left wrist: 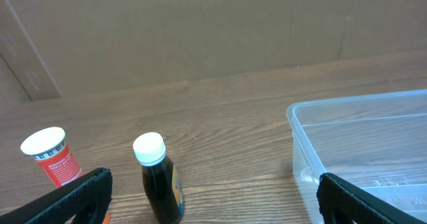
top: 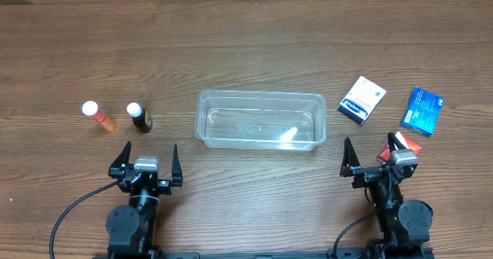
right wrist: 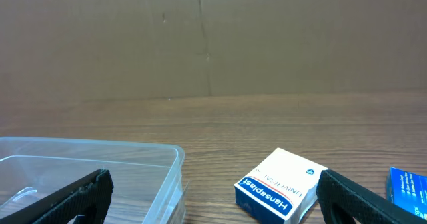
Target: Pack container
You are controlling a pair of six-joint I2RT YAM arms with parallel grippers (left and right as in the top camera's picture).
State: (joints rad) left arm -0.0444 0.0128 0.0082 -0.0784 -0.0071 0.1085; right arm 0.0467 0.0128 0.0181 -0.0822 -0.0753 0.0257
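The clear plastic container [top: 259, 95] sits mid-table with nothing visible inside it. Left of it stand an orange bottle [top: 98, 116] and a dark bottle [top: 139, 118], both white-capped. Right of it lie a white-and-blue Hansaplast box [top: 362, 100] and a blue box [top: 422, 111]. My left gripper [top: 150, 153] is open and empty near the front edge, just short of the dark bottle [left wrist: 160, 184]; the orange bottle [left wrist: 53, 157] and the container's corner [left wrist: 360, 111] flank it. My right gripper [top: 368, 155] is open and empty, facing the Hansaplast box [right wrist: 277, 187] and the container [right wrist: 133, 149].
A small red-and-white item [top: 406, 143] lies right beside my right gripper. The blue box [right wrist: 408, 187] shows at the right wrist view's right edge. A brown cardboard wall stands behind the wooden table.
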